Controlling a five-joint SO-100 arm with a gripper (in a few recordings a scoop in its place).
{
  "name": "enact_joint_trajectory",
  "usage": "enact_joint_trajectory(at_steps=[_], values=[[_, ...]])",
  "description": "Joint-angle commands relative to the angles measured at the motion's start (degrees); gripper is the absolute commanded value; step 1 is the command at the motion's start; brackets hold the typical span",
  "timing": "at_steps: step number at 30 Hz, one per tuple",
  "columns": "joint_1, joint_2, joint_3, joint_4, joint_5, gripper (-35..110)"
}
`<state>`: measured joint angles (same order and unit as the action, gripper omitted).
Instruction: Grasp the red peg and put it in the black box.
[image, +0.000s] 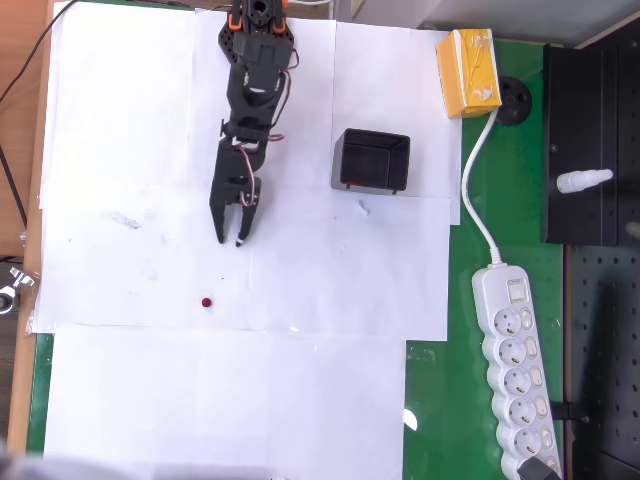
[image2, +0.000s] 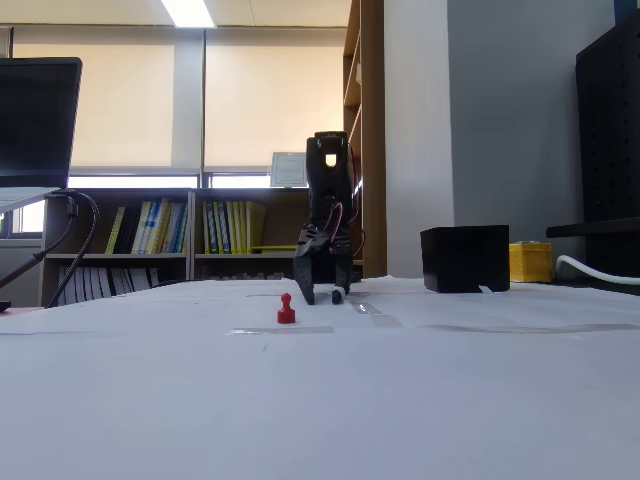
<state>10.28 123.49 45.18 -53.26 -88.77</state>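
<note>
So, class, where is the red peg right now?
In the overhead view the red peg stands on the white paper, below the claw, apart from it, and lower left of the black box.

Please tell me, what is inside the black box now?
In the overhead view the box looks empty: only its dark floor shows. The near wall hides a strip of the floor. The peg stands outside, on the paper.
</note>
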Motion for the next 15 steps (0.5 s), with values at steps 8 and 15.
enact_joint_trajectory(at_steps=[8, 15], values=[[1.05, 4.39, 9.40, -0.97, -1.67, 35], [1.41, 5.19, 9.67, -0.97, -2.29, 40]])
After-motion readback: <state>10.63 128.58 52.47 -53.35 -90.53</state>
